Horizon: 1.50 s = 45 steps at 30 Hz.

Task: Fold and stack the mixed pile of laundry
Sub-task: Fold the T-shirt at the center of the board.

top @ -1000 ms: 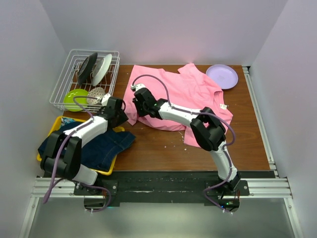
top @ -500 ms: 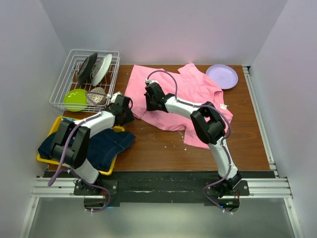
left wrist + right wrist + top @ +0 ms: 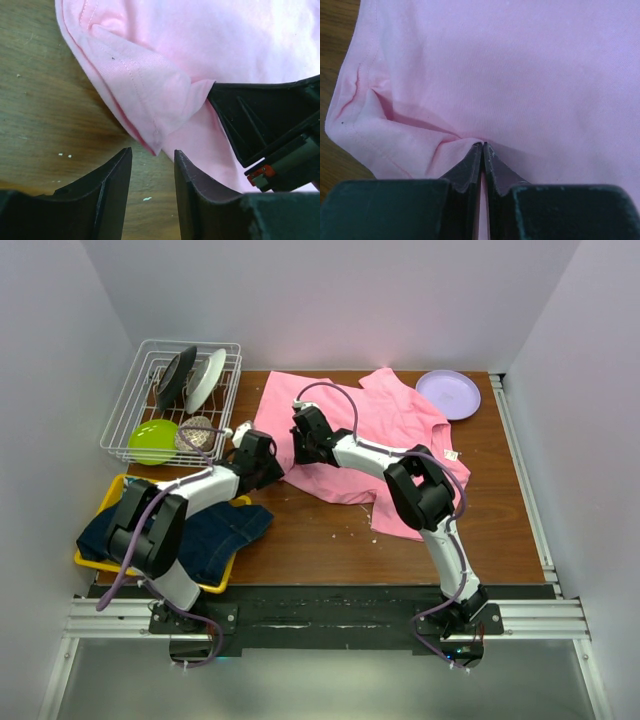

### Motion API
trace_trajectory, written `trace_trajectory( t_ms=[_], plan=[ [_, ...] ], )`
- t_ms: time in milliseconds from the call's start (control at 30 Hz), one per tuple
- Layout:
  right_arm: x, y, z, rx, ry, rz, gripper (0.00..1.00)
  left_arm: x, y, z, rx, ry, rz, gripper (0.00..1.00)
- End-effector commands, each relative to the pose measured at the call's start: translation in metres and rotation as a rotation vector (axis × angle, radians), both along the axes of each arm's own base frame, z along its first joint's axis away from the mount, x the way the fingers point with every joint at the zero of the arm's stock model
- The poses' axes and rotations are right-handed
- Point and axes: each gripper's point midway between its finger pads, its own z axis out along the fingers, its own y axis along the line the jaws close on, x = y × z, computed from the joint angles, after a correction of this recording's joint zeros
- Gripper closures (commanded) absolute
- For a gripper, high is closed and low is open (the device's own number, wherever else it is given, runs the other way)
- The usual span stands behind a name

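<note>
Right gripper [image 3: 483, 146] pinching a fold of the pink shirt [image 3: 520, 60] at the frame's bottom middle, left gripper [image 3: 152, 167] hanging spread apart just below the shirt's corner

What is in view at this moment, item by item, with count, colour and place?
pink T-shirt: 1, pink, spread over the far middle of the table
denim garment: 1, dark blue, in the tray, spilling over its edge
yellow tray: 1, yellow, near left of the table
wire rack: 1, white, far left corner
dark dish: 1, black, on edge in the rack
white dish: 1, white, on edge beside the dark one
green bowl: 1, lime green, near end of the rack
purple plate: 1, lilac, far right corner
table: 1, brown wood, a few pale crumbs
left arm: 1, black and white, at the shirt's left corner, jaws apart, holding nothing
right arm: 1, black and white, jaws shut on a pinch of the shirt
</note>
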Motion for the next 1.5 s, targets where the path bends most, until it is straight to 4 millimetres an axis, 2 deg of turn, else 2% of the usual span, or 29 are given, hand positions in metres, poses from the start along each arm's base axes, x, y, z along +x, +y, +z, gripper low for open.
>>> trace_trajectory(
  t_ms=[0,433,567,667,700,767,867,900,967,1033,1067,1100,1133,1233,1267,1300,1333,1367,1400,1433,1467],
  plan=[
    [0.004,0.008,0.007,0.042,-0.014,0.002,0.92,0.012,-0.005,0.001,-0.034,-0.023,0.051,0.57],
    [0.003,0.007,0.005,0.043,-0.003,0.0,0.93,0.019,-0.014,-0.011,-0.08,-0.006,0.084,0.6],
    [0.004,0.007,0.007,0.044,-0.007,-0.005,0.93,0.02,-0.013,-0.01,-0.082,-0.013,0.098,0.69],
    [0.004,0.007,0.008,0.042,-0.008,-0.005,0.93,0.021,-0.011,-0.008,-0.079,-0.02,0.103,0.8],
    [0.004,0.006,0.008,0.039,-0.01,-0.006,0.93,0.021,-0.012,-0.006,-0.083,-0.024,0.104,0.87],
    [0.004,0.005,0.011,0.037,-0.014,-0.008,0.93,0.021,-0.011,0.001,-0.08,-0.039,0.098,0.92],
    [0.004,0.002,0.016,0.032,-0.024,-0.007,0.86,0.017,-0.002,0.011,-0.047,-0.055,0.104,0.98],
    [0.003,0.001,0.023,0.037,-0.03,-0.011,0.74,0.012,0.003,0.01,-0.023,-0.04,0.113,1.0],
    [0.002,-0.001,0.032,0.037,-0.041,-0.011,0.63,0.009,0.014,0.019,0.016,-0.06,0.136,1.0],
    [0.002,-0.006,0.05,0.039,-0.07,-0.021,0.53,0.002,0.027,0.027,0.059,-0.068,0.16,1.0],
    [0.002,-0.009,0.055,0.033,-0.074,-0.029,0.5,0.0,0.031,0.03,0.07,-0.073,0.166,1.0],
    [0.0,-0.013,0.07,0.035,-0.094,-0.036,0.48,-0.004,0.036,0.032,0.086,-0.069,0.171,1.0],
    [0.002,-0.021,0.077,0.018,-0.11,-0.061,0.43,-0.005,0.041,0.04,0.102,-0.091,0.179,1.0],
    [-0.009,-0.044,0.106,-0.002,-0.131,-0.107,0.38,-0.011,0.053,0.051,0.143,-0.104,0.199,1.0],
    [-0.016,-0.058,0.1,-0.044,-0.119,-0.137,0.37,-0.014,0.058,0.051,0.16,-0.099,0.205,1.0],
    [-0.022,-0.069,0.124,-0.024,-0.144,-0.17,0.37,-0.016,0.065,0.054,0.175,-0.104,0.219,1.0],
    [-0.028,-0.087,0.123,-0.071,-0.14,-0.217,0.37,-0.017,0.068,0.055,0.179,-0.105,0.228,1.0],
    [-0.039,-0.103,0.112,-0.107,-0.111,-0.242,0.37,-0.017,0.076,0.054,0.184,-0.101,0.249,1.0],
    [-0.045,-0.118,0.116,-0.102,-0.101,-0.291,0.37,-0.019,0.079,0.053,0.182,-0.099,0.254,1.0],
    [-0.057,-0.132,0.13,-0.089,-0.104,-0.318,0.37,-0.019,0.082,0.053,0.179,-0.099,0.263,1.0],
    [-0.07,-0.156,0.114,-0.125,-0.068,-0.356,0.38,-0.019,0.086,0.052,0.179,-0.094,0.277,1.0]
  ],
)
